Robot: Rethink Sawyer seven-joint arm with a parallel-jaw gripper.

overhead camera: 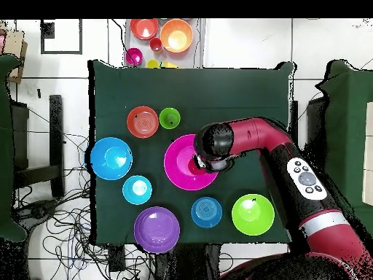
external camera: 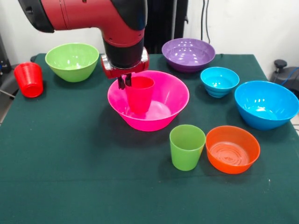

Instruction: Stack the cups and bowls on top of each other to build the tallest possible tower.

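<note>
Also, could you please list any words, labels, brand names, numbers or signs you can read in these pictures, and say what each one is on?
None can be read in either view.
The cups and bowls, such as the pink bowl and the green cup, are plain plastic with no print.
The arm carries a light panel of buttons; any marks on it are too small to read.

The green table [external camera: 70, 163] held 7 bowls: 1 hot pink bowl [external camera: 173, 100], 1 purple bowl [external camera: 188, 53], 1 lime green bowl [external camera: 72, 60], 1 large blue bowl [external camera: 266, 105], 1 orange bowl [external camera: 232, 149] and 2 small cyan bowls [overhead camera: 137, 189] [overhead camera: 207, 211]. It also held 3 cups: 1 red-orange cup [external camera: 29, 79], 1 crimson cup [external camera: 139, 95] and 1 lime green cup [external camera: 187, 147].
</note>
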